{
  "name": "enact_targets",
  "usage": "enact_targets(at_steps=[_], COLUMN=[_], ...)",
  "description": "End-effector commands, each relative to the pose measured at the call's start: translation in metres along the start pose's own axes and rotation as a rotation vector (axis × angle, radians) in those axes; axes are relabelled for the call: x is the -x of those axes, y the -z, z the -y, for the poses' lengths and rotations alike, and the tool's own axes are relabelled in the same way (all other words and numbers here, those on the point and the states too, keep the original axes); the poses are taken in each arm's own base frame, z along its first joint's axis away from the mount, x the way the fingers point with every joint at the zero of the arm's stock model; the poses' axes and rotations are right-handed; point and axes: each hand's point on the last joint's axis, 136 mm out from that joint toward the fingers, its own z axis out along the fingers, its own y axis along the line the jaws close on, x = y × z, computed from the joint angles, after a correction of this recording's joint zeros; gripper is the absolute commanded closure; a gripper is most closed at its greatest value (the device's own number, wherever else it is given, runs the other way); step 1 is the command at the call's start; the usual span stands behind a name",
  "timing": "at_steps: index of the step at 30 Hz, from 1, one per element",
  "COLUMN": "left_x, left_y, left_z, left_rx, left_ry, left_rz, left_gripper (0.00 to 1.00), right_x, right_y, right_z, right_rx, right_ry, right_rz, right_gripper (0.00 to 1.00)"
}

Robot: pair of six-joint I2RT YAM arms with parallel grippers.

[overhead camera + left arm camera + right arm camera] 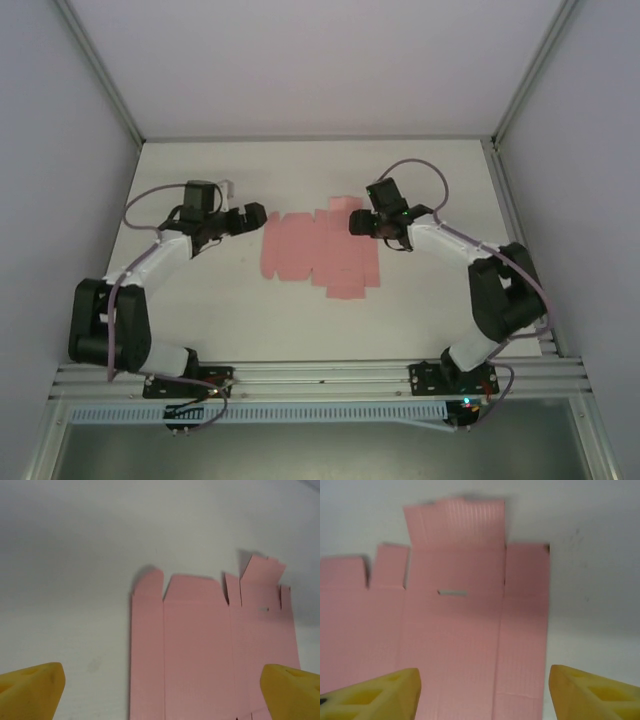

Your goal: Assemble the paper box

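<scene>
Your left fingers (35, 687) are spread wide. In the left wrist view the two yellow tips sit at the bottom corners with nothing between them, and the paper box (200, 645) lies on the worktop (75, 555) beyond them. It is a flat pink die-cut sheet, its panels divided by straight creases. Rounded and angled flaps run along its far edge, and one flap (262, 570) at the far right corner sits skewed against its neighbours, with a shadow beside it.

Your right fingers (600, 692) are also spread wide and hold nothing. In the right wrist view the paper box (455, 630) fills the space ahead of them and lies flat. A narrow slot (452, 592) is cut into the middle panel, and a broad flap (455, 522) sticks out past it. To the right there is bare worktop (590, 580).

From the top camera, the paper box (318, 250) lies unfolded in the middle of the worktop (420, 180), between both arms. Your left fingers (252, 214) point at its left edge from just beside it. Your right fingers (356, 222) are at its upper right corner. You cannot tell from here whether either pair touches the card.
</scene>
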Motion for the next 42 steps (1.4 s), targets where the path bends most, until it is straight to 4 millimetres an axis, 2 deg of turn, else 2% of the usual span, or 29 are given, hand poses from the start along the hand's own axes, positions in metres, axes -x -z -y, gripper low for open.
enact_targets(at_steps=[1, 4, 9, 13, 17, 22, 29, 33, 38, 41, 42], left_x=[-0.024, -0.038, -0.054, -0.067, -0.077, -0.076, -0.057, -0.045, -0.034, -0.033, -0.034], left_y=[-0.02, -0.042, -0.062, -0.074, -0.078, -0.072, -0.05, -0.02, -0.002, -0.004, -0.007], left_z=[0.016, 0.012, 0.008, 0.0, 0.013, 0.045, 0.076, 0.112, 0.129, 0.127, 0.123], left_rx=[-0.05, -0.026, -0.02, -0.008, -0.092, -0.274, -0.418, -0.644, -0.727, -0.669, -0.626], left_ry=[0.003, 0.002, -0.009, -0.015, -0.035, -0.035, -0.051, -0.07, -0.129, -0.154, -0.157], left_rz=[-0.134, -0.199, -0.249, -0.293, -0.32, -0.315, -0.22, -0.136, -0.053, -0.063, -0.069], left_gripper=[0.0, 0.0, 0.0, 0.01, 0.05, 0.1, 0.13, 0.13, 0.14, 0.26, 0.34], right_x=[-0.009, -0.018, -0.036, -0.053, -0.07, -0.092, -0.113, -0.114, -0.111, -0.112, -0.112], right_y=[-0.009, -0.022, -0.039, -0.049, -0.056, -0.062, -0.06, -0.059, -0.058, -0.059, -0.06], right_z=[0.007, 0.012, 0.02, 0.026, 0.029, 0.029, 0.043, 0.041, 0.034, 0.035, 0.035], right_rx=[-0.044, -0.061, -0.081, -0.09, -0.074, -0.034, -0.057, -0.03, 0.03, 0.028, 0.028], right_ry=[-0.063, -0.072, -0.087, -0.106, -0.136, -0.175, -0.218, -0.222, -0.233, -0.237, -0.236], right_rz=[-0.044, -0.07, -0.109, -0.142, -0.17, -0.195, -0.2, -0.184, -0.147, -0.149, -0.151], right_gripper=[0.36, 0.45, 0.53, 0.54, 0.59, 0.65, 0.65, 0.65, 0.65, 0.65, 0.65])
